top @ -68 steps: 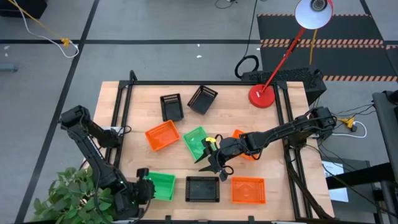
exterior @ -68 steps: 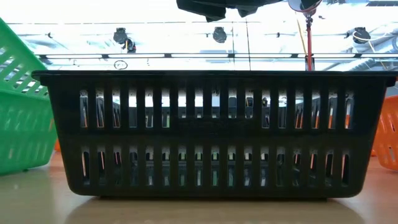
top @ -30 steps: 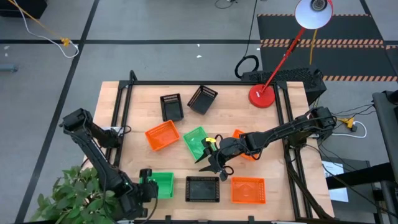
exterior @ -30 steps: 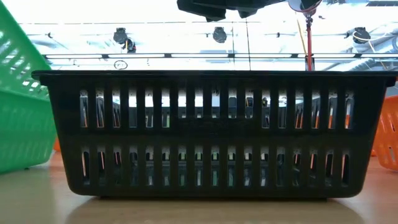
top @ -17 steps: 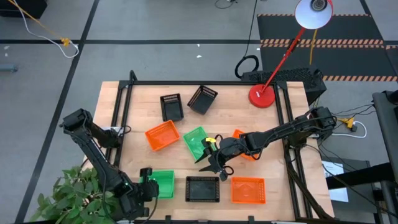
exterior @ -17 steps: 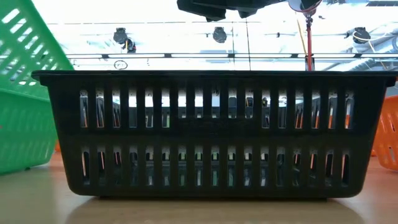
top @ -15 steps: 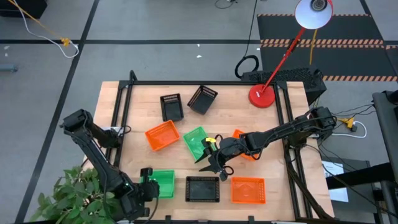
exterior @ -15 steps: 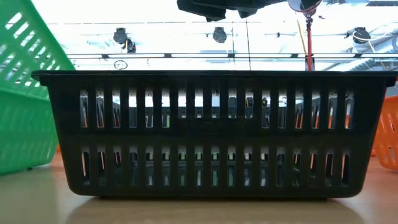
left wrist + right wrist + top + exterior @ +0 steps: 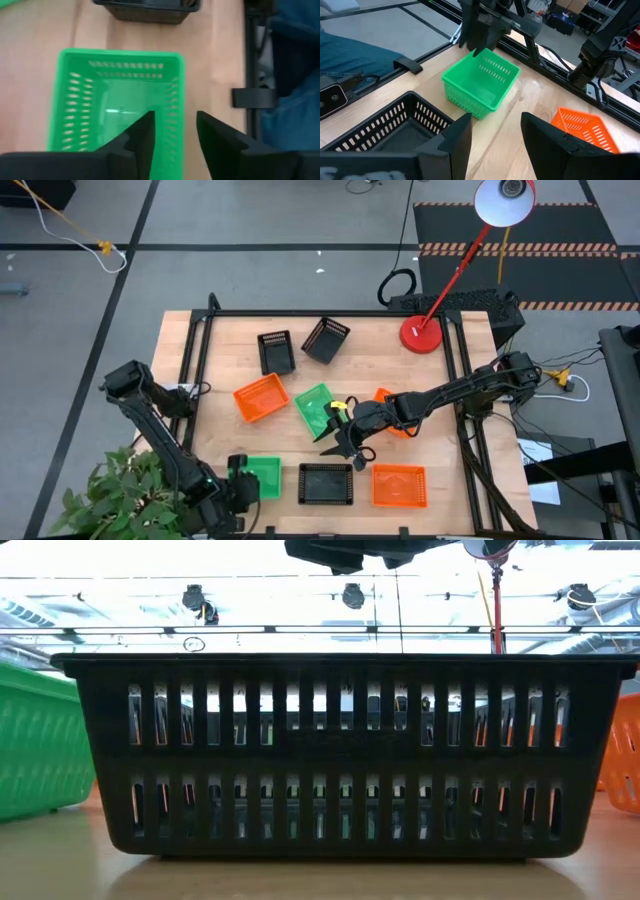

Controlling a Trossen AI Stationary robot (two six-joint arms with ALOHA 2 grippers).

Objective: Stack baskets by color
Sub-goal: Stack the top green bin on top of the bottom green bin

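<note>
Down at the front-left corner of the table [image 9: 210, 365], the green basket [image 9: 262, 477] sits flat on the wood, close to the front edge and beside the black basket [image 9: 326, 483], with a strip of bare wood between them. The left gripper [image 9: 174, 131] hangs right over that green basket's rim; its fingers are spread and straddle the wall, though whether they actually touch the plastic is hard to say from the wrist view. That arm folds back along the table's left rail.

Mid-table, the right gripper [image 9: 345, 446] hovers with fingers apart, holding nothing, its arm stretched in from the right side. A second green basket [image 9: 317, 410] sits just beside it, and an orange basket [image 9: 399, 485] lies at front right. Another orange basket [image 9: 261, 397] and two more black baskets [image 9: 276, 352] take up the back half, leaving open wood at far left.
</note>
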